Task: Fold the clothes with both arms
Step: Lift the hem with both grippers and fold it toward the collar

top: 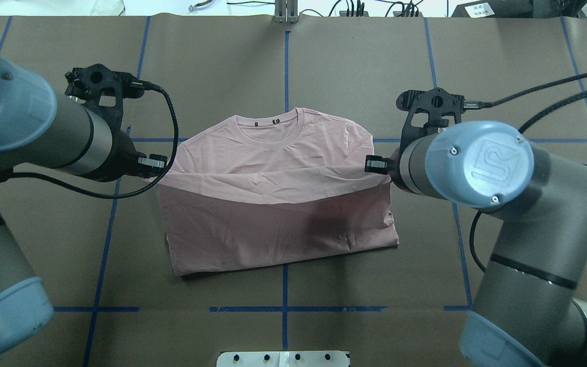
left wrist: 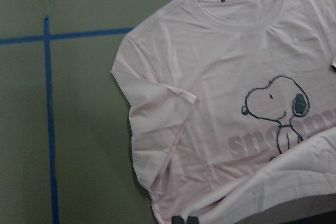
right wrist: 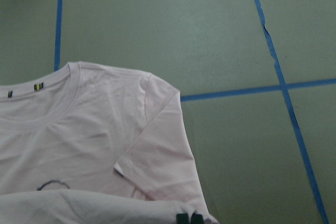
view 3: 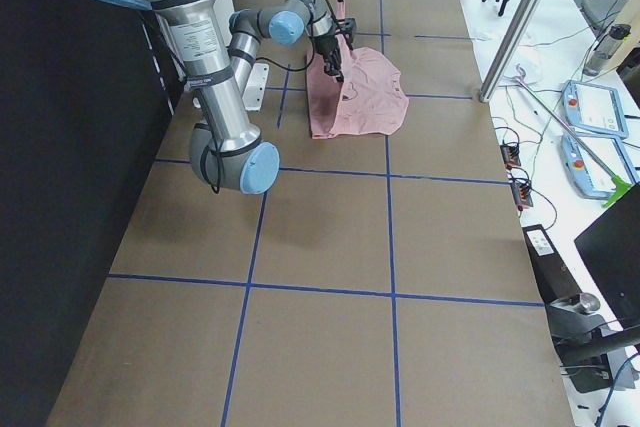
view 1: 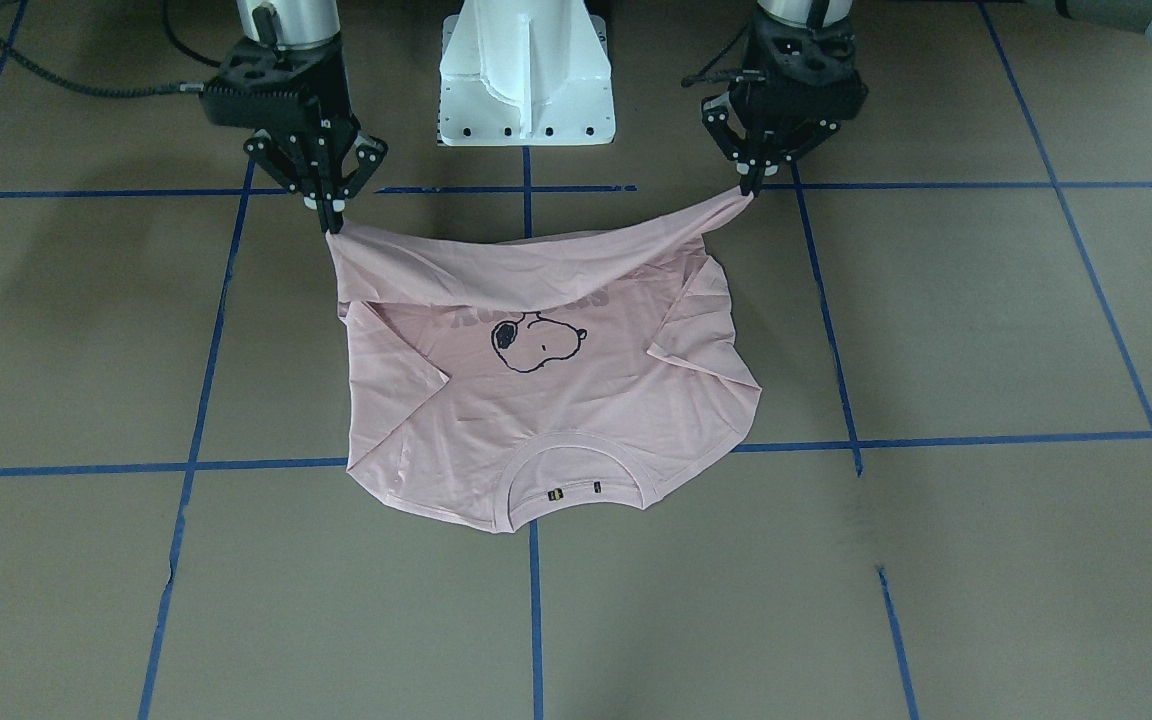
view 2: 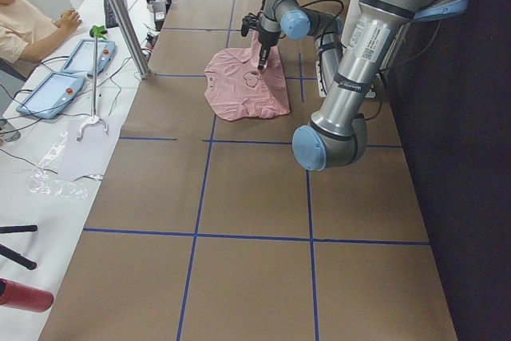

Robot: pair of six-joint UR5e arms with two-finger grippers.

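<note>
Brown table (view 1: 986, 330) with pink T-shirt (view 1: 576, 420) lying mid-table, print up, collar away from robot, hem edge lifted off the surface. Pinched closed on one hem corner: left gripper (view 1: 749, 186). Clamped likewise on the other corner: right gripper (view 1: 333, 216).

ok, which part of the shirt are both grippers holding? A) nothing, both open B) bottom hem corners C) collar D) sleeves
B: the left gripper and right gripper each pinch a hem corner of the T-shirt, held up over the dog print, while the collar lies flat.
</note>
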